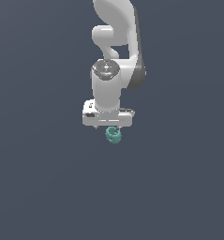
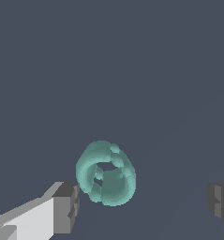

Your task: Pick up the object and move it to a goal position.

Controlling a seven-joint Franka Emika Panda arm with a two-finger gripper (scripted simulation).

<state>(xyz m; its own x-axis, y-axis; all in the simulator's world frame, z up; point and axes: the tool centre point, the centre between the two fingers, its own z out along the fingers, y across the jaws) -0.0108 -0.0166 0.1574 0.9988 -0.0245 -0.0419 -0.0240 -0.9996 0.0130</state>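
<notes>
In the wrist view the jaws (image 2: 144,206) stood wide apart, grasping nothing, one finger (image 2: 66,206) just beside the object (image 2: 105,173) and the other well clear. The small teal, lumpy ring lay between them on the plain dark desk (image 2: 132,70). It looked light and rigid, perhaps prone to roll; pinching across its outer wall seemed best. Farther back, the white arm (image 1: 114,47) hung straight down over it.

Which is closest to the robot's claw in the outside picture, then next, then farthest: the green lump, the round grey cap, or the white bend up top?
1. Teal lump: just below the gripper.
2. Round grey cap: higher up, on the wrist.
3. White arm bend: at the very top of the exterior view.
</notes>
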